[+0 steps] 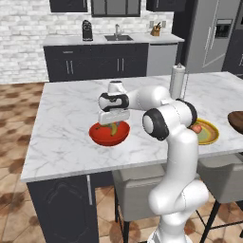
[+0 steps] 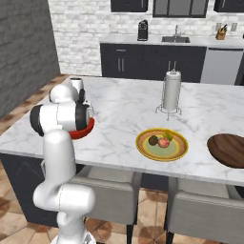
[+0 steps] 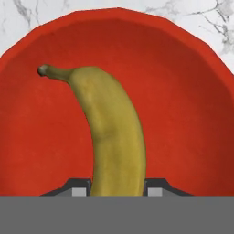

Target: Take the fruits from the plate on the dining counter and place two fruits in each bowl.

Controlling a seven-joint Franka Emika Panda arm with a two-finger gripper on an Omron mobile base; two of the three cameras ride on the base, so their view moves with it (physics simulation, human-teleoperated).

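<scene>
My gripper point(image 3: 117, 189) is shut on a yellow-green banana point(image 3: 114, 137), which hangs stem away from me over the inside of the glossy red bowl point(image 3: 183, 105). In the left base view the gripper point(image 1: 113, 124) points down into the red bowl point(image 1: 102, 136) on the white marble dining counter point(image 1: 66, 118). The yellow-rimmed plate point(image 2: 143, 148) lies to the right and holds a reddish fruit point(image 2: 164, 142), a dark round one point(image 2: 153, 140) and a small green one point(image 2: 168, 134). The dark brown wooden bowl point(image 2: 228, 150) sits further right.
A paper towel roll on a wire stand point(image 2: 172, 91) stands behind the plate. Grey stools point(image 2: 109, 195) are tucked under the counter's near edge. Dark cabinets with a sink point(image 1: 117, 37) run along the back wall.
</scene>
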